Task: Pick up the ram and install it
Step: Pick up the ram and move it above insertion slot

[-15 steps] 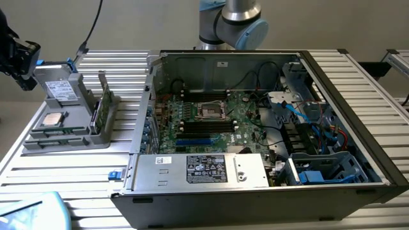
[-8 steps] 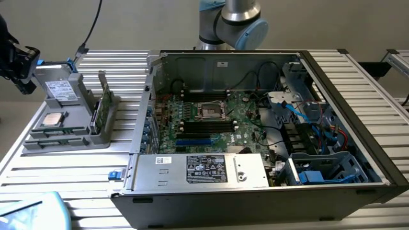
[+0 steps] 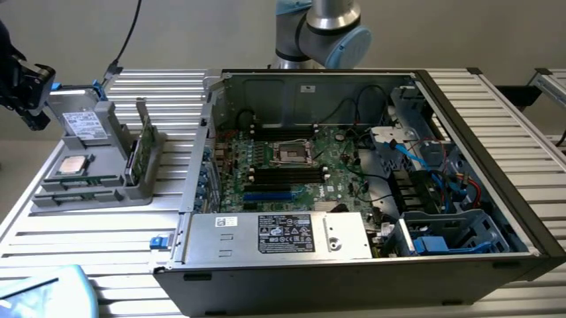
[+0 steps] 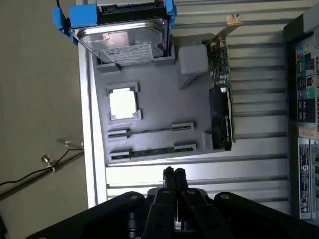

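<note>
Two thin green ram sticks stand on edge in holders of a grey tray [image 4: 159, 104]. One ram stick [image 4: 149, 150] lies nearest my fingertips; in the exterior view it is at the tray's front [image 3: 78, 193]. The other ram stick [image 4: 149, 131] is one holder further in. My gripper [image 4: 173, 172] is shut with nothing between its fingers, hovering over the table slats just off the tray's edge beside the ram. In the exterior view the gripper [image 3: 34, 112] hangs at the far left, above the tray.
The tray also carries a hard drive in a blue frame [image 4: 119, 35], a square silver processor [image 4: 123, 103] and an upright green card with a bracket [image 4: 222, 99]. The open computer case [image 3: 354, 165] holds the motherboard with black memory slots [image 3: 283, 173].
</note>
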Robot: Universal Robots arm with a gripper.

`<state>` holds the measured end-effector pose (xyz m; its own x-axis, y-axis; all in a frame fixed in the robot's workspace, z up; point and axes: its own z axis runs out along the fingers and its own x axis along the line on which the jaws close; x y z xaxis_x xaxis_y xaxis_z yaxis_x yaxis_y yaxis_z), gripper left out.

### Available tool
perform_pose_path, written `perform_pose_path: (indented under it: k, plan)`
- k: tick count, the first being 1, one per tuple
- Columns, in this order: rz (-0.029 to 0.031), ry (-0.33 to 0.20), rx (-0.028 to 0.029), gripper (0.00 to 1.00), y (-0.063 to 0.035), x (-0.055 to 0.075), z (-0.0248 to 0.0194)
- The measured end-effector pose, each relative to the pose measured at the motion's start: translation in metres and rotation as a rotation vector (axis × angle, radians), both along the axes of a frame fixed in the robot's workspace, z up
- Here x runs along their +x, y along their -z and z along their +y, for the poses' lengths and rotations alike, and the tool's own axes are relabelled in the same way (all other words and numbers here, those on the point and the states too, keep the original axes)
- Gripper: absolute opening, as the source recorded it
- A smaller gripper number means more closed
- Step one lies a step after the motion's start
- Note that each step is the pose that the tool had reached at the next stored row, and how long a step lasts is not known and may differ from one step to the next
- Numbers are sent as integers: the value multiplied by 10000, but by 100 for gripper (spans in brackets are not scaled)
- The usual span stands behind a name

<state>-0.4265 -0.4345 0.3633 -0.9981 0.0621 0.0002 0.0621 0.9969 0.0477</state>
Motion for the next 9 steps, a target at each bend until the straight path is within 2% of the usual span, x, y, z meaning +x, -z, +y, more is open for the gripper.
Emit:
perform_pose_path:
  k: [6, 9]
  plan:
    - [0, 0, 0, 10, 0, -1, 0]
    - [2, -342, 0, 10, 4, -7, 0]
